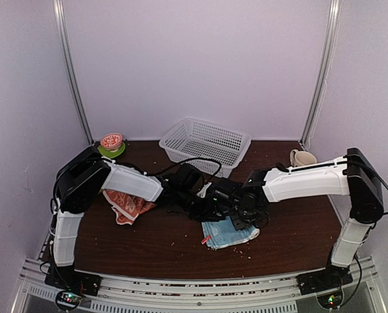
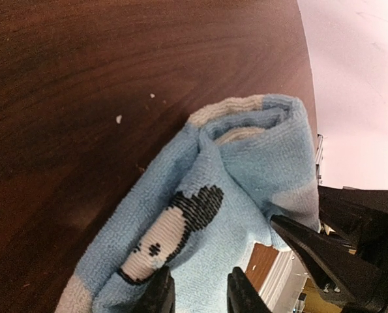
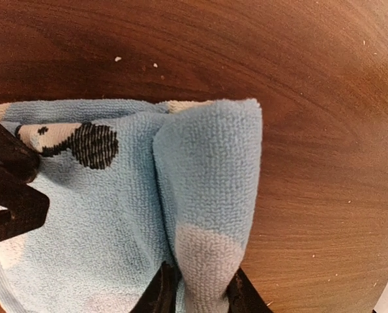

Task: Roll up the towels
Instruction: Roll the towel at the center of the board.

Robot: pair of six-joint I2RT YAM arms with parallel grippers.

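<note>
walls point(image 1: 200, 59): pale lilac, plain | table point(image 1: 298, 235): dark wood, crumb-specked | corner posts point(image 1: 73, 72): metal

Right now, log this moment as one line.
stage: blue towel partly rolled | left hand: pinching its edge | right hand: astride the fold, grip unclear | orange towel: crumpled, not yet rolled

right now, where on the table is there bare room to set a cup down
Bare wood on the right, between the light blue towel and the right arm, in front of the beige mug. Also the near edge, between the orange-red towel and the blue one. Crowded at centre, where the left arm meets the right.
</note>
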